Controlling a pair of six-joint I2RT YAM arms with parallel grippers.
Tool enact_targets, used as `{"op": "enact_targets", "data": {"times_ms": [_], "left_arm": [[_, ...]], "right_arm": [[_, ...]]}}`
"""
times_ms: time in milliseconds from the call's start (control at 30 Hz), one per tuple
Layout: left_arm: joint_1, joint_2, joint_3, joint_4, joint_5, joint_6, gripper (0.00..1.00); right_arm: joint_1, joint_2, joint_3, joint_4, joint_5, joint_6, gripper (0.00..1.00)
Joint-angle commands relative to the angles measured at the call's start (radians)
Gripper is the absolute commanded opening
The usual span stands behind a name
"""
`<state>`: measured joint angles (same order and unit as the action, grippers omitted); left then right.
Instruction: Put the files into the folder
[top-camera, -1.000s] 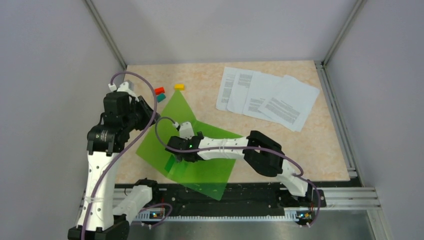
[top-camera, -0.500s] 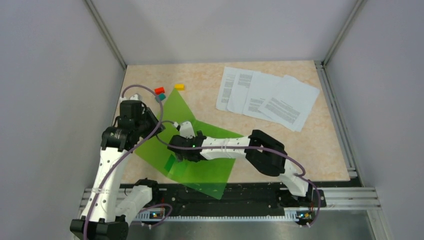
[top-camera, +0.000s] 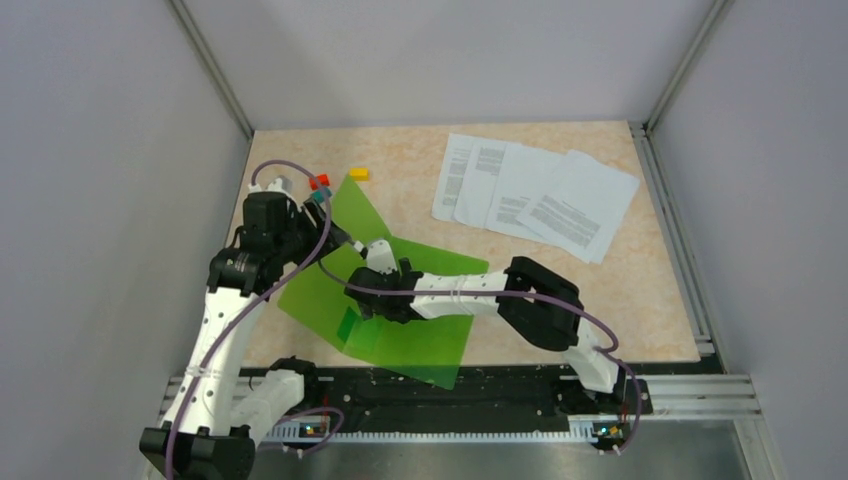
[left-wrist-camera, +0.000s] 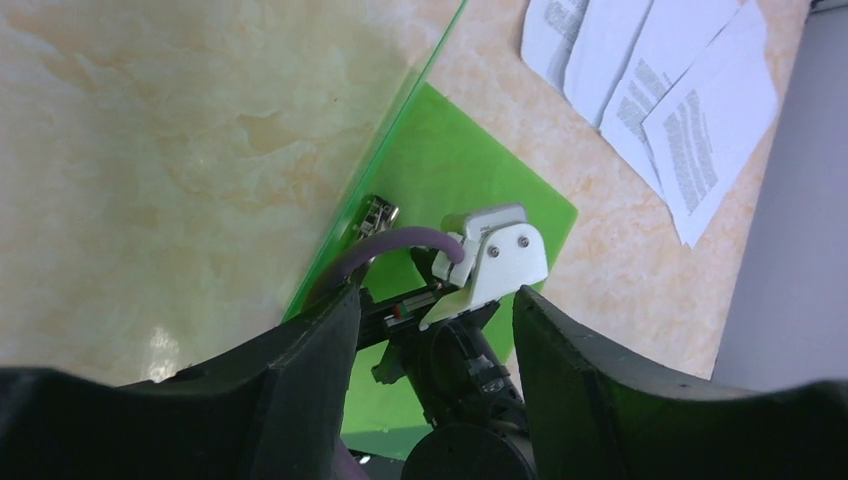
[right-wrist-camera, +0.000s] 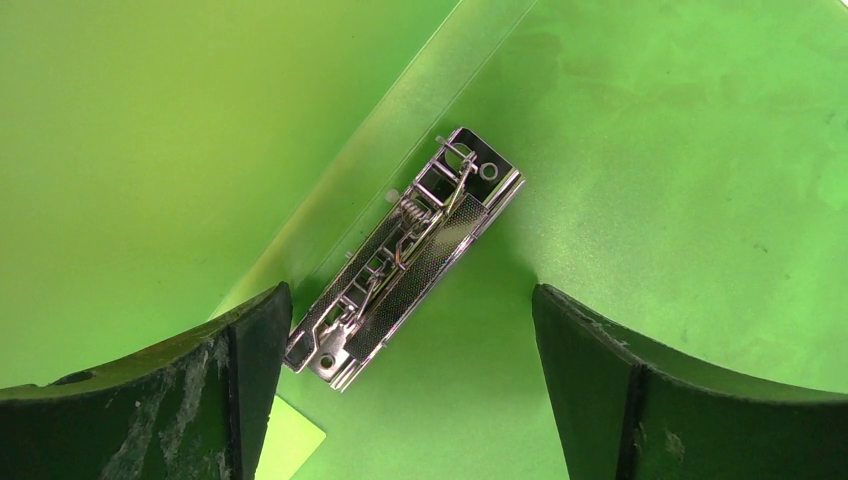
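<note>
Files (top-camera: 540, 195), likely light, limp and slippery, want pinching at a corner; left claw (left-wrist-camera: 430, 300) and right claw (right-wrist-camera: 408, 295) both spread above the folder (right-wrist-camera: 680, 150).

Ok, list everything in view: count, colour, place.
files: four sheets showing, white with black text, fanned and overlapping at the far right of the table
folder: one, bright green, open at the near left
metal clip: one, silver, inside the folder along its spine
small blocks: three, red, teal, yellow, far left, beside the folder's far corner
table: one, beige marbled
left gripper: one, black fingers, open, at the folder's left side
right gripper: one, black fingers, open, directly above the clip
</note>
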<state>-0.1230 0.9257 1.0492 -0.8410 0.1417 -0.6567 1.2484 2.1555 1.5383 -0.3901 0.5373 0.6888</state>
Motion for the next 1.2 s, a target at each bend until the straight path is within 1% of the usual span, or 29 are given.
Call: {"op": "enact_targets", "data": {"times_ms": [0,67,133,300,400,767,1000,1167], "left_arm": [[0.025,-0.001,0.014,0.15,-0.074,0.034,0.64],[0.025,-0.011,0.013,0.172,-0.073,0.035,0.68],[0.025,-0.008,0.015,0.178,-0.076,0.038,0.73],[0.025,0.036,0.017,0.199,-0.05,0.039,0.78],[0.025,0.044,0.014,0.247,-0.022,0.029,0.82],[0.025,0.068,0.035,0.354,0.078,0.0,0.83],[0.025,0.134,0.045,0.293,0.03,0.027,0.82],[0.025,0.15,0.026,0.226,-0.052,0.04,0.76]], "right_arm": [[-0.016,0.031,-0.071,-0.12,-0.024,0.014,0.87],[-0.016,0.036,-0.065,-0.128,-0.019,0.005,0.87],[-0.016,0.039,-0.061,-0.134,-0.014,-0.003,0.87],[-0.016,0.05,-0.052,-0.142,-0.013,-0.02,0.87],[-0.016,0.06,-0.046,-0.154,-0.01,-0.025,0.87],[-0.016,0.1,-0.006,-0.193,-0.012,-0.032,0.87],[-0.014,0.092,-0.016,-0.186,-0.011,-0.035,0.88],[-0.016,0.015,-0.123,-0.09,-0.013,-0.025,0.87]]}}
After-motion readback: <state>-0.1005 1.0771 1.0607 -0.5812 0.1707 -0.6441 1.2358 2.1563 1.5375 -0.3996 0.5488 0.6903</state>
